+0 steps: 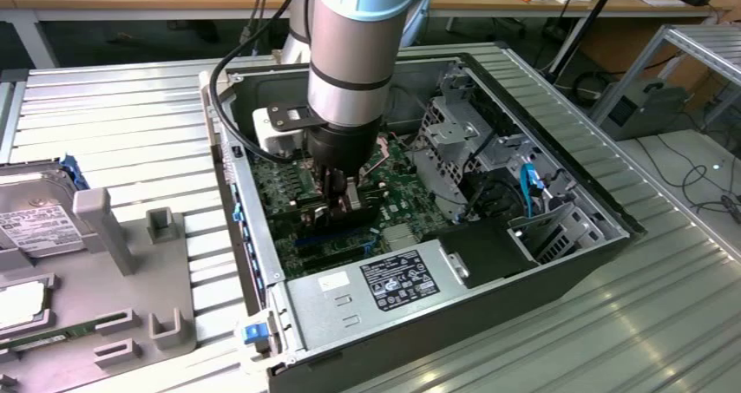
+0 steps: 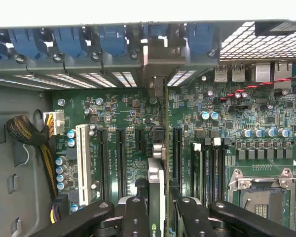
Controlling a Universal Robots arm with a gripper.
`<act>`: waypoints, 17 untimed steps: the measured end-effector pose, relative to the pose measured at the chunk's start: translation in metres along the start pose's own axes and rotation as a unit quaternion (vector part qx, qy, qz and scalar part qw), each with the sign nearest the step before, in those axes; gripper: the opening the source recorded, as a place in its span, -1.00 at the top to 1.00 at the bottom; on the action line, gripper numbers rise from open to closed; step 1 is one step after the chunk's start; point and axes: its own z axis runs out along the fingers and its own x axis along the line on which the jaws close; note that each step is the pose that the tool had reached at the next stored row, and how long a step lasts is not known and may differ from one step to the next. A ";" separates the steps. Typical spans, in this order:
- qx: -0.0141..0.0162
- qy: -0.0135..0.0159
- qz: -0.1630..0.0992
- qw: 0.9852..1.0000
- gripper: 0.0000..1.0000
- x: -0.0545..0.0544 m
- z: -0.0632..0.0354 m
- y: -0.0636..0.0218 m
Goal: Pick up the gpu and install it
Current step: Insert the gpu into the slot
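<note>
My gripper (image 1: 338, 195) reaches down into the open computer case (image 1: 487, 276) and is shut on the gpu (image 1: 347, 216), a black card held on edge just above the green motherboard (image 1: 405, 204). Seen from the wrist, the gpu (image 2: 157, 180) runs edge-on between my two black fingers (image 2: 135, 217), so the gripper (image 2: 159, 218) straddles it. The card's silver bracket (image 2: 155, 69) meets the row of rear slot openings. It lines up with a long black slot among the expansion slots (image 2: 119, 158); I cannot tell whether it is fully seated.
A power supply (image 1: 394, 280) fills the case's near end and a metal drive cage (image 1: 463, 137) stands at the exterior view's right. The CPU socket (image 2: 261, 192) and a cable bundle (image 2: 29, 136) flank the slots. A grey fixture (image 1: 127, 271) with a hard drive (image 1: 35, 224) sits outside.
</note>
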 end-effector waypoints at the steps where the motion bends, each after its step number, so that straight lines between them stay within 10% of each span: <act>1: 0.000 0.000 0.000 1.000 0.46 0.000 0.0000 0.0000; 17: 0.000 0.000 0.000 1.000 0.31 0.000 -0.0034 0.0000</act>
